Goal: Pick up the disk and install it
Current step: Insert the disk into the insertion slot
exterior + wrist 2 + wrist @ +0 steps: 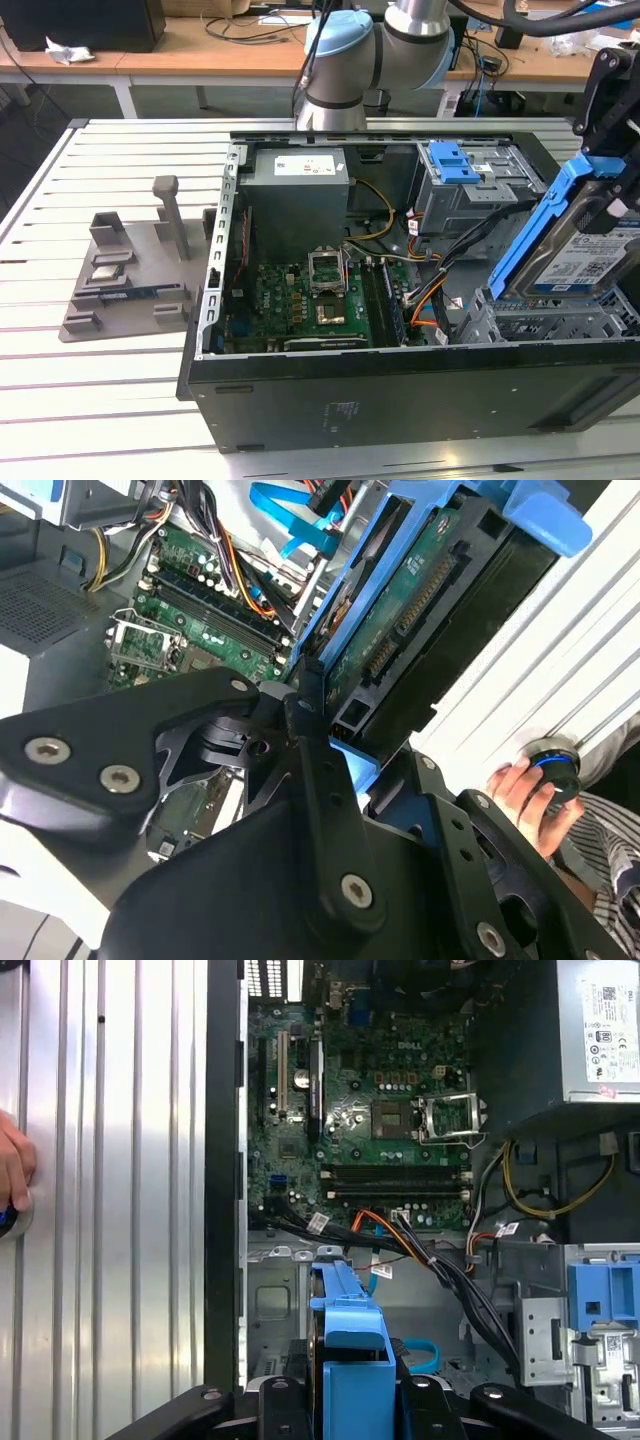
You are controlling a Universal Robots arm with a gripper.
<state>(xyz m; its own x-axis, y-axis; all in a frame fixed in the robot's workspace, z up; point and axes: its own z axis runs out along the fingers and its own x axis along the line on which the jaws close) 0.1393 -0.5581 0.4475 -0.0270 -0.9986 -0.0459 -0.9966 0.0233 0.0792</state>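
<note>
A: While the gripper is clenching the disk by its blue frame, where is it hanging?

B: It is hanging tilted above the open computer case, at about three o'clock in the exterior view, just over the metal drive cage near the case's front wall. In the second wrist view the black fingers are pinching the frame's end, with the drive's circuit side showing.

A: So which step is under way?

B: I judge the pick-up is done and the carrying-in is happening; the disk is not seated yet.

A: What is the seating asking for?

B: Squaring the tilted disk with the cage opening, I'd say, and staying clear of the orange and black cables running beside it. The motherboard is lying further in.

A: Anything outside the case?

B: A person's hand is holding a blue-and-black knob by the slatted table.
</note>
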